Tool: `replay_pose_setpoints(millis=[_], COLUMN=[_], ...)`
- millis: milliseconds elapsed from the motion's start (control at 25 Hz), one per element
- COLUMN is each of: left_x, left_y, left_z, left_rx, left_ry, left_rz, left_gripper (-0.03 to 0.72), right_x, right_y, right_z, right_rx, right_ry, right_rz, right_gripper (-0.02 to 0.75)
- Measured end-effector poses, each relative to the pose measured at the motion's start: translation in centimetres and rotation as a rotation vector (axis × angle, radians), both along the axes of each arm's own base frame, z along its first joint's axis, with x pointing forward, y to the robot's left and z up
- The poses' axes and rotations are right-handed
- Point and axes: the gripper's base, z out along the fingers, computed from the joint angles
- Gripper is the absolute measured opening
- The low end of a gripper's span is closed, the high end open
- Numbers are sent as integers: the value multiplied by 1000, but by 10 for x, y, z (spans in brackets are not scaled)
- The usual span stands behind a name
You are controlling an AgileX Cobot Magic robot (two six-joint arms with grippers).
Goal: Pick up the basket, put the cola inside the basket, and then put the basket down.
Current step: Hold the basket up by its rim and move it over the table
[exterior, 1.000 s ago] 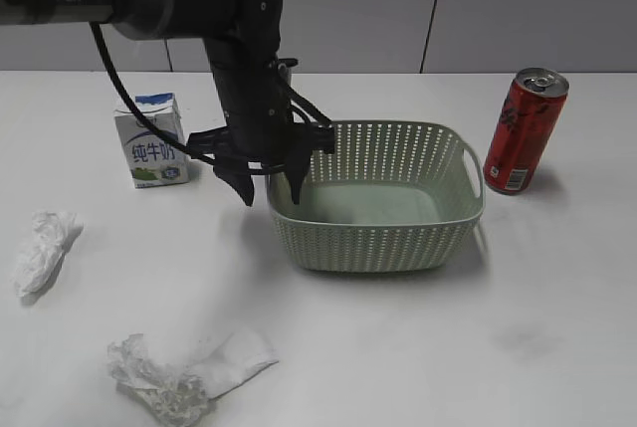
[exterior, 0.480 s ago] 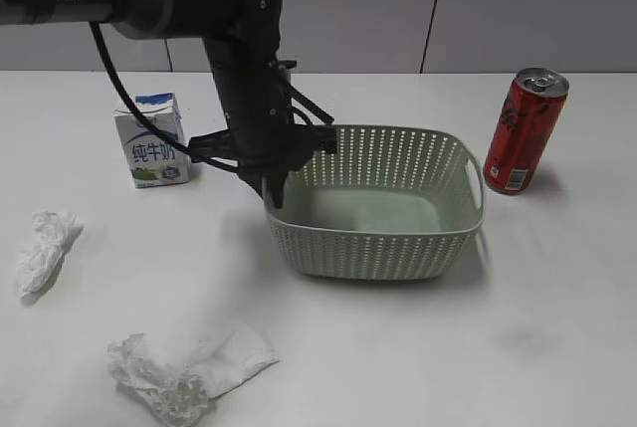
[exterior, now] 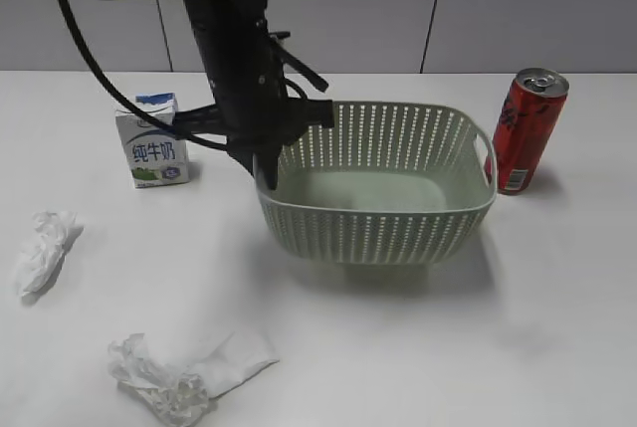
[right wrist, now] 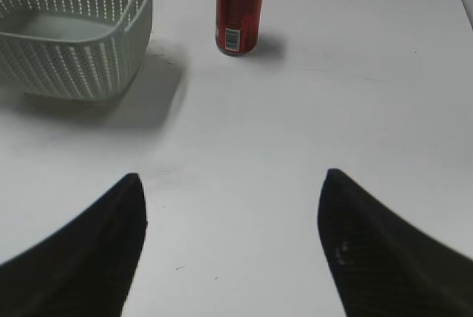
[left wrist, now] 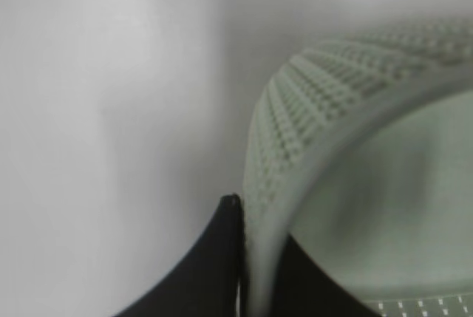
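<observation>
The pale green perforated basket hangs a little above the white table, casting a shadow beneath it. My left gripper is shut on the basket's left rim; in the left wrist view its black fingers pinch the basket wall. The red cola can stands upright on the table just right of the basket, apart from it. In the right wrist view the cola stands far ahead and the basket is at the upper left. My right gripper is open and empty above bare table.
A white-and-blue milk carton stands left of the basket. One crumpled white tissue lies at the far left and another near the front edge. A grey wall runs behind the table.
My left gripper closed on the basket's left rim and lifted it off the table; the basket now sits higher and tilted slightly. The cola has not moved.
</observation>
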Motion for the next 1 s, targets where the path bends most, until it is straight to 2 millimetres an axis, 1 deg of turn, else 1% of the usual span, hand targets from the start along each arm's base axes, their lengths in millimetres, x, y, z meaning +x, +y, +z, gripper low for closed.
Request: replay_pose_setpoints(millis=[80, 240, 320, 400, 520, 600, 640, 720, 800, 880, 1000], left_x=[-2, -5, -12, -25, -51, -69, -77, -92, -100, -103, -103], left_y=[2, 12, 21, 33, 55, 70, 76, 85, 90, 93, 93], left_z=[14, 31, 38, 43, 43, 37, 37, 30, 27, 22, 17], left_rx=[-10, 5, 10, 21, 47, 68, 69, 68, 43, 29, 15], left_ry=[-31, -77, -76, -60, -16, 12, 12, 16, -15, -40, -64], left_rz=[-3, -6, 8, 17, 31, 38, 41, 48, 61, 69, 76], left_gripper=[-2, -2, -2, -2, -2, -2, -2, -2, -2, -2, -2], right_x=[0, 0, 0, 0, 0, 0, 0, 0, 0, 0, 4], right_y=[0, 0, 0, 0, 0, 0, 0, 0, 0, 1, 1], right_z=[0, 0, 0, 0, 0, 0, 0, 0, 0, 2, 13], right_rx=[0, 0, 0, 0, 0, 1, 1, 4, 5, 15, 47], right_ry=[0, 0, 0, 0, 0, 0, 0, 1, 1, 5, 21], right_rz=[0, 0, 0, 0, 0, 0, 1, 2, 3, -1, -17], right_gripper=[549, 548, 548, 548, 548, 548, 548, 549, 549, 549, 549])
